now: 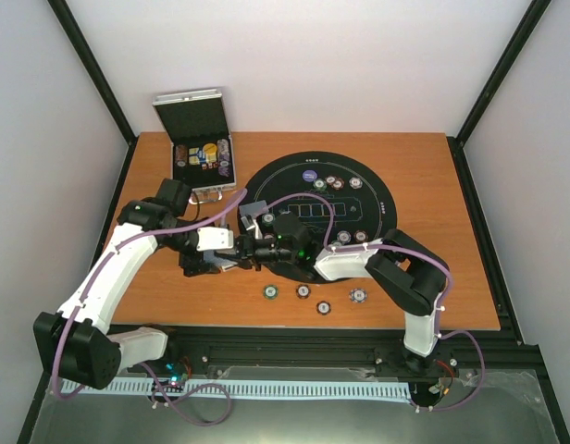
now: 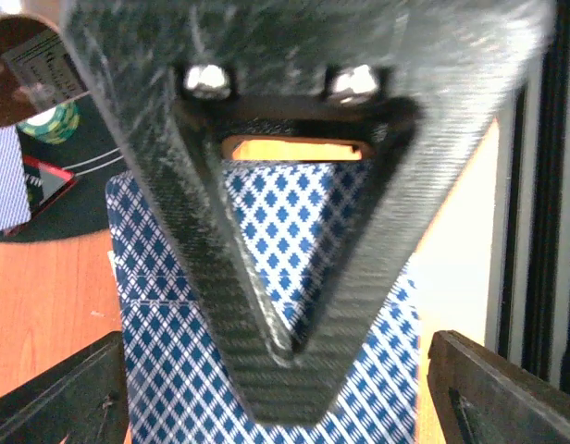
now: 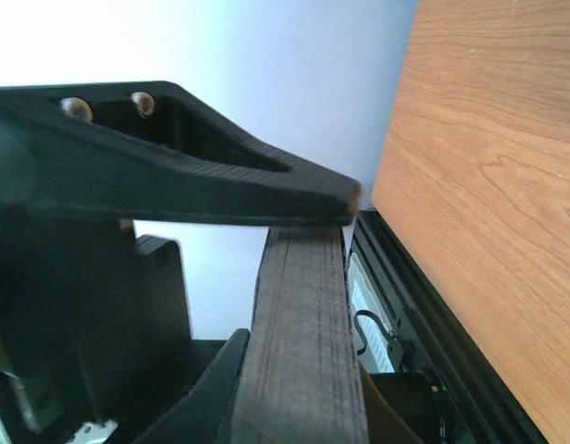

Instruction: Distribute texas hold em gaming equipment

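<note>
My right gripper (image 1: 259, 248) is shut on a deck of playing cards (image 3: 303, 351) and clamps it by its flat faces above the table's left front. The deck's blue diamond back (image 2: 174, 370) fills the left wrist view. My left gripper (image 2: 290, 350) is open, and its tips are on either side of the deck. In the top view, it (image 1: 216, 254) meets the right gripper tip to tip. Several striped chips (image 1: 303, 291) lie on the wood in front. More chips (image 1: 352, 237) and button discs (image 1: 309, 173) lie on the round black mat (image 1: 377, 199).
The open silver case (image 1: 204, 157) with chips stands at the back left. A green chip (image 2: 52, 120) and a red-edged marker (image 2: 46, 183) lie on the mat's left edge. The black frame rail (image 1: 359, 338) runs along the near edge.
</note>
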Robot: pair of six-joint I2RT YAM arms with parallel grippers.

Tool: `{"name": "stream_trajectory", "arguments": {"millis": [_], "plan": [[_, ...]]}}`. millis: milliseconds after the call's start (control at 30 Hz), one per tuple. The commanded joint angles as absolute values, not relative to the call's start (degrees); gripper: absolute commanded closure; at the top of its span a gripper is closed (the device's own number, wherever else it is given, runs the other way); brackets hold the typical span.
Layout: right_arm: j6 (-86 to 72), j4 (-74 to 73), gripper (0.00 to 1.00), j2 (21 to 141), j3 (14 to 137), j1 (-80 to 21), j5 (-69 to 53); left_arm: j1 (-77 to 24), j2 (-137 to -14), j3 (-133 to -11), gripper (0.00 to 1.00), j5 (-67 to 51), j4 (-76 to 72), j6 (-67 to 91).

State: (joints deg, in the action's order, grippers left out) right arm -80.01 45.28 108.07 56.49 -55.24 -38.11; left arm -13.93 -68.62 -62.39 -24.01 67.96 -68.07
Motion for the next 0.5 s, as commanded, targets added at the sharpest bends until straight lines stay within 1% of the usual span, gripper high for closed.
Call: {"name": "stream_trajectory", "arguments": {"millis": [0,100,167,300,467], "plan": [[-78.73,46.77,0.97,107.79,55.11,-55.61,-37.9,-14.12,-69.12,-65.71,0.08,-26.11,73.73,-69.1],[-78.17,47.62,0.97,107.16,54.17,-55.55,-38.1,-14.14,-70.81,-66.7,0.03,-25.79,76.59,-68.94],[-78.0,48.1,0.97,106.69,53.48,-55.38,-37.98,-14.12,-70.89,-66.76,0.01,-25.94,77.23,-68.7],[-77.3,48.38,0.97,105.85,53.28,-55.28,-38.3,-14.11,-69.65,-65.63,0.01,-25.9,75.14,-68.27],[-77.48,49.51,0.97,106.06,53.79,-55.28,-38.92,-14.14,-71.08,-65.57,0.02,-25.9,74.99,-67.45]]}}
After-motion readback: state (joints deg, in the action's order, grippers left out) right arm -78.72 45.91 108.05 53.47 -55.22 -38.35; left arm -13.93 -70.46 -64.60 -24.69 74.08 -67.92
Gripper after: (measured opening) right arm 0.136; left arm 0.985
